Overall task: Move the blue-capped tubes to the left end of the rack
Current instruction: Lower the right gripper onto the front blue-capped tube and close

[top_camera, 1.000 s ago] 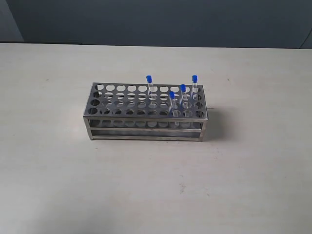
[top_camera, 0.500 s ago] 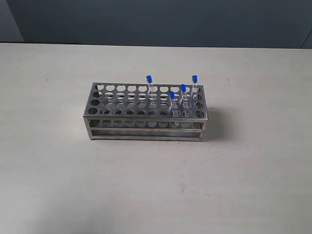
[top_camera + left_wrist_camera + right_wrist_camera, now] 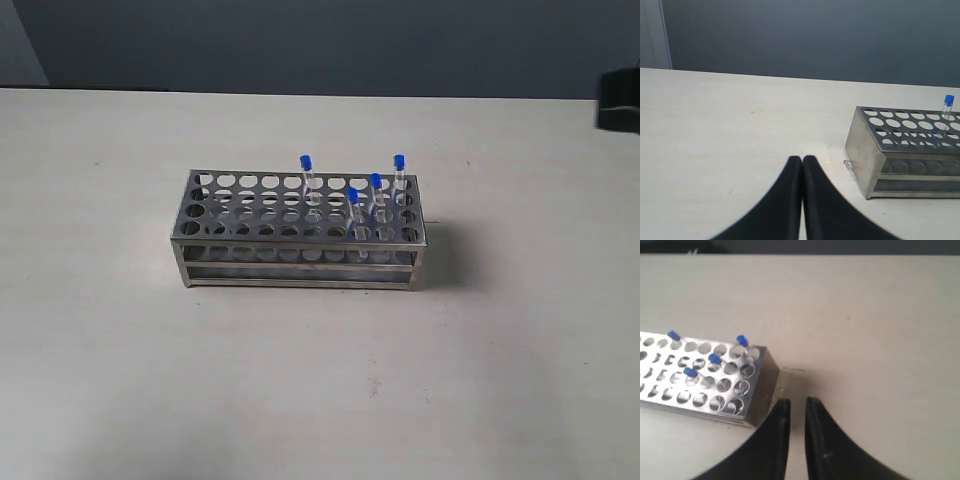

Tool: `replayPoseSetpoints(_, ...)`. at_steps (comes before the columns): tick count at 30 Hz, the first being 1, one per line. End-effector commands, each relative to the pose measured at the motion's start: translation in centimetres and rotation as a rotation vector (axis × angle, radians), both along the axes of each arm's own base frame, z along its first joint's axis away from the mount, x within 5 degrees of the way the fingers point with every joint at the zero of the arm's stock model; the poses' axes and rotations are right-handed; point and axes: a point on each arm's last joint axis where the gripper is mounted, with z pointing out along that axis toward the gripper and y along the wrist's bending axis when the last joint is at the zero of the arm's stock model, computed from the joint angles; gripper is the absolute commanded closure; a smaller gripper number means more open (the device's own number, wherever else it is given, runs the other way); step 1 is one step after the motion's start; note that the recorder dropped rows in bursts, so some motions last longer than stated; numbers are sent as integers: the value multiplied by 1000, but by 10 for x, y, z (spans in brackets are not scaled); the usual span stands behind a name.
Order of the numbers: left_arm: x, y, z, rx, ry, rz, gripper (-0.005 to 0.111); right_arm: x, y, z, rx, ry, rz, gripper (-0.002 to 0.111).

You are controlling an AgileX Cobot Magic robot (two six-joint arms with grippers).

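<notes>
The silver rack [image 3: 300,256] stands mid-table. Four blue-capped tubes stand upright in its right half: one near the middle of the back row [image 3: 306,162], one at the back right corner [image 3: 399,162], and two in front of that [image 3: 375,182] [image 3: 352,196]. My left gripper [image 3: 802,159] is shut and empty, off the rack's left end [image 3: 865,155], where one tube [image 3: 948,102] shows. My right gripper [image 3: 798,401] is moving toward the rack, still well off its right end [image 3: 762,390], fingers slightly apart and holding nothing.
A dark part of the right arm [image 3: 620,100] pokes in at the exterior view's right edge. The rack's left-end holes [image 3: 205,195] hold nothing. Pale tabletop [image 3: 300,380] surrounds the rack, with a dark wall behind.
A dark part of the right arm has come into the exterior view at the upper right edge. The rack and tubes have not moved.
</notes>
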Motion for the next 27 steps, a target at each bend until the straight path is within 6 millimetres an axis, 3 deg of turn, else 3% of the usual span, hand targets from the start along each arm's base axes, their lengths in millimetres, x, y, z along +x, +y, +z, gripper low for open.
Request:
replayPoseSetpoints(1,0,0,2,9,-15,-2,106,45,59,-36,-89,114,207,89)
replayPoseSetpoints(3,0,0,2,9,-15,-2,106,57,86,-51,-108,130,264,74)
replayPoseSetpoints(6,0,0,2,9,-15,-2,106,68,108,-64,-118,129,299,59)
replayPoseSetpoints(13,0,0,2,9,-15,-2,106,84,138,-76,-158,75,352,60)
replayPoseSetpoints(27,0,0,2,9,-15,-2,106,106,150,-118,-186,104,328,60)
